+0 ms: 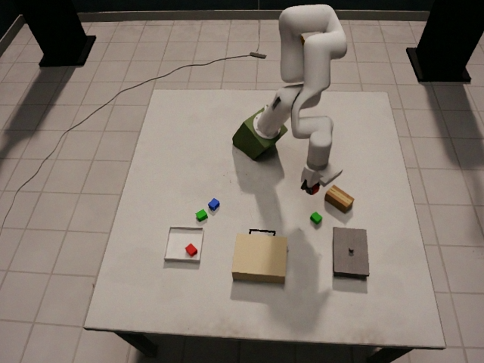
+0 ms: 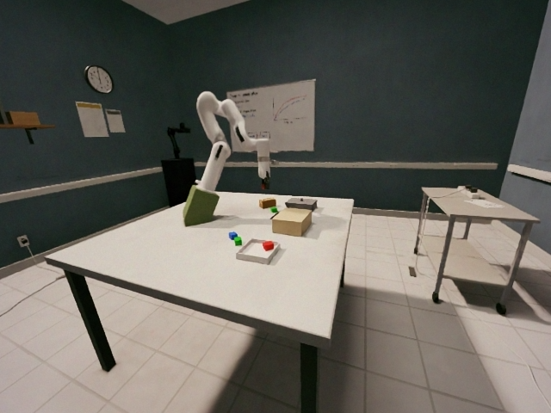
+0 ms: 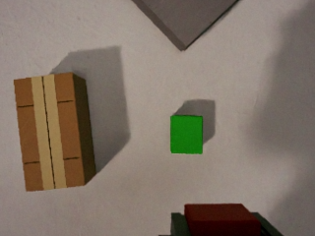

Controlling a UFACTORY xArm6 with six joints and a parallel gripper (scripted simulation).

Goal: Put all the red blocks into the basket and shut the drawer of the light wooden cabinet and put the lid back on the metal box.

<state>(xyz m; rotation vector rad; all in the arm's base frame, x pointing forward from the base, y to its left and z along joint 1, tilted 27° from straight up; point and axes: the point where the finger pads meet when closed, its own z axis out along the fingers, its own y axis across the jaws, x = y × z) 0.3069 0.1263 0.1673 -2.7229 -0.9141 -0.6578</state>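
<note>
My gripper (image 1: 311, 189) (image 2: 265, 185) (image 3: 223, 223) is shut on a red block and holds it well above the table, near the wooden block and a green block. Another red block (image 1: 190, 249) (image 2: 268, 245) lies inside the white basket (image 1: 165, 243) (image 2: 253, 259). The light wooden cabinet (image 1: 259, 255) (image 2: 291, 222) stands in the middle with its drawer looking shut; its dark handle (image 1: 262, 231) faces the arm. The grey metal box's lid (image 1: 348, 262) (image 2: 300, 205) (image 3: 184, 25) with a small knob lies on the box. The insides of cabinet and box are hidden.
A brown striped wooden block (image 1: 339, 198) (image 2: 267, 203) (image 3: 49, 133) lies beside a green block (image 1: 315, 218) (image 2: 273, 209) (image 3: 186, 135). Another green block (image 1: 201, 215) (image 2: 238, 241) and a blue block (image 1: 213, 204) (image 2: 232, 235) lie near the basket, on the arm's side.
</note>
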